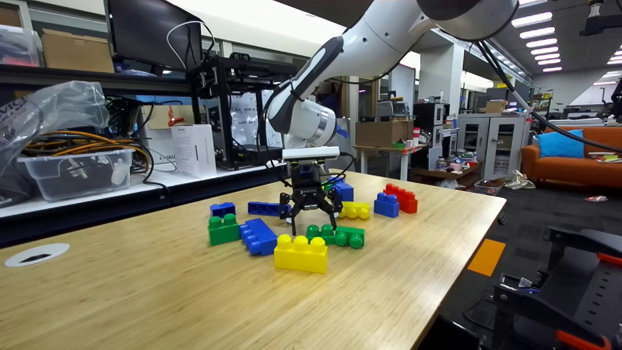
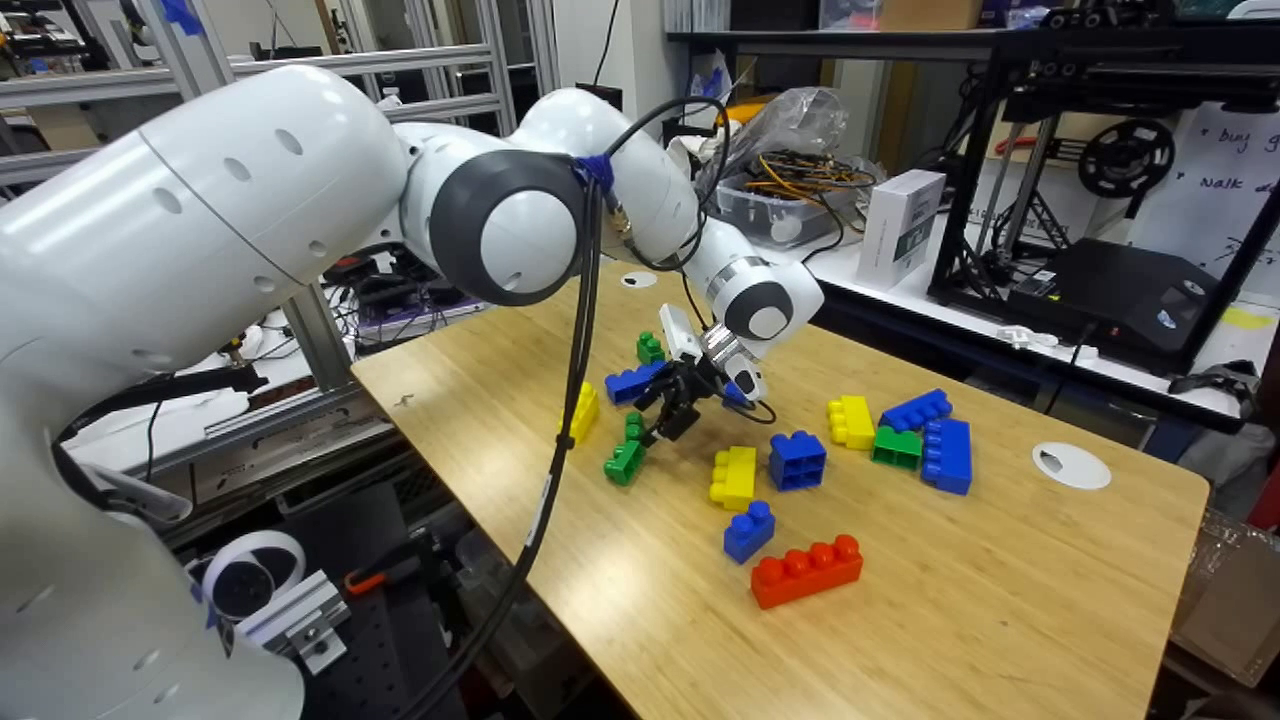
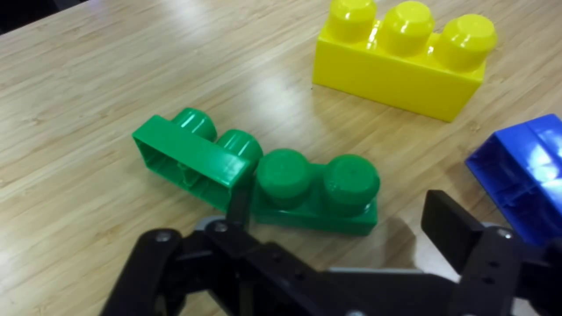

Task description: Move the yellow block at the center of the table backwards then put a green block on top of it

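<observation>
The yellow block [image 1: 301,256] stands upright, studs up, on the table [image 1: 160,296]. It also shows in an exterior view [image 2: 583,413], partly behind a cable, and in the wrist view [image 3: 397,74]. The green block [image 3: 314,210] stands upright, studs up, between my spread fingers; it also shows in an exterior view [image 1: 321,236]. My gripper [image 3: 338,199] is open and low over the table. In the wrist view its left finger is beside the green block, between it and the similar loose green brick [image 3: 193,158], which lies on its side. The right finger is apart from the green block.
A blue brick [image 3: 527,171] lies right of the right finger in the wrist view. Another green brick [image 1: 223,230] stands beyond it. Yellow [image 2: 735,478], blue [image 2: 797,461] and red [image 2: 806,572] bricks stand farther off. The table edge [image 1: 464,272] runs along one side.
</observation>
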